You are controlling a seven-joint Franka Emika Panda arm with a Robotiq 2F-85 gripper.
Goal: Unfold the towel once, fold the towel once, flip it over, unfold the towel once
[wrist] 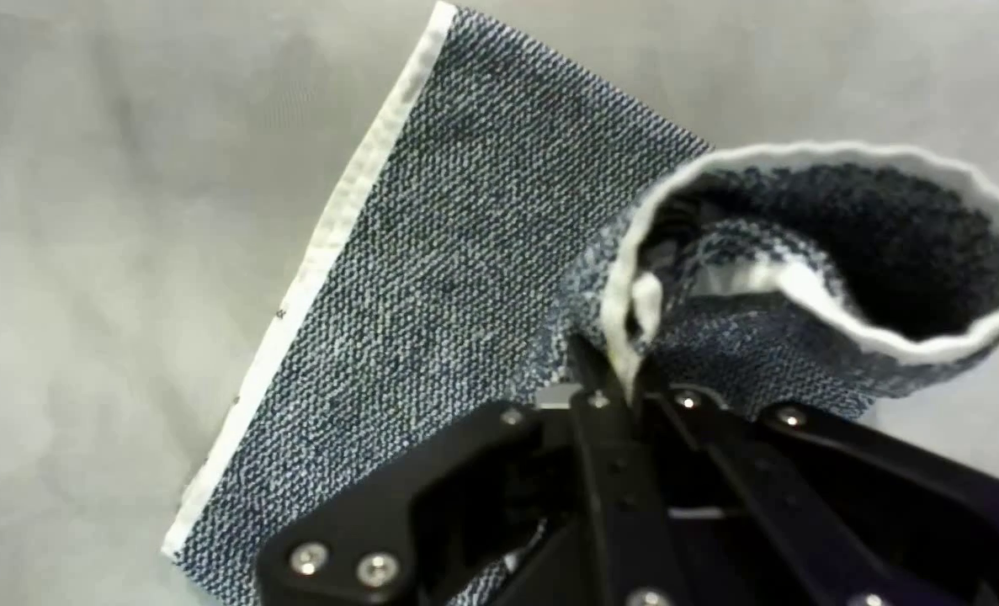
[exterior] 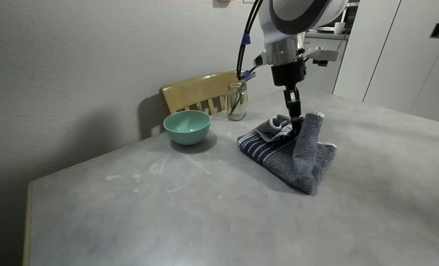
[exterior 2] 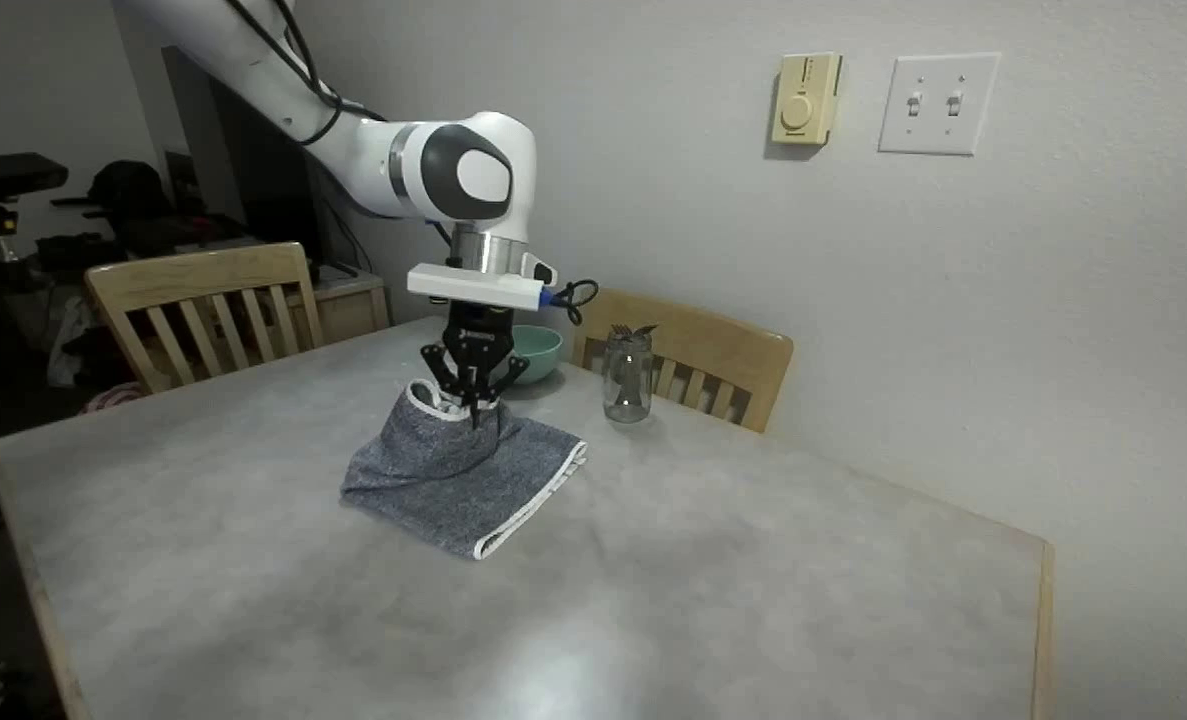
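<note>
On the grey table (exterior 2: 753, 600), in an exterior view, the towel (exterior 2: 528, 475) lay with one side curled up; from it the bowl (exterior 2: 541, 352) stood at one o'clock and the jar (exterior 2: 627, 385) at two. In the wrist view the gripper (wrist: 623, 374) had its fingers clenched on the towel's white edge, which looped toward two o'clock.

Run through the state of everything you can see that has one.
Towel, partly folded, one edge raised and curled into a loop.
Gripper, shut on the towel.
Teal bowl, upright.
Glass jar, upright, lidless, holding cutlery.
Double light switch, too small to tell up or down.
White doors, apparently shut.
</note>
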